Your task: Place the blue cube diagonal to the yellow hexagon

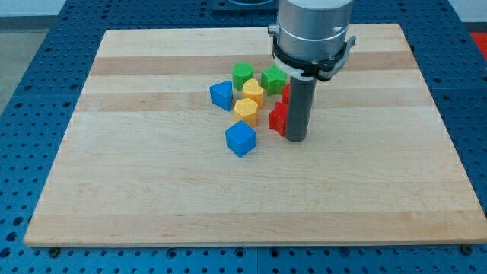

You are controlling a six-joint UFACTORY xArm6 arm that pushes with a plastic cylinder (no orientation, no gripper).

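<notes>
From my remote seat I see a pale wooden counter (152, 198) with lengthwise grain bands, lying on a blue perforated base (30, 46) that shows along every edge. Going left to right across the cluster near the counter's middle: a blue block (221, 94) of unclear shape, then the blue cube (240, 138) sitting apart toward the view's bottom, just below and slightly left of the yellow hexagon (246, 111). Above that sit a green block (243, 74) and a yellow heart-like block (253, 92), then a green star-like block (274, 78). A red block (278, 117) touches my rod, partly hidden behind it. My tip (296, 140) rests right of the blue cube, well clear of it. There is no claw on this arm, so nothing is held.
</notes>
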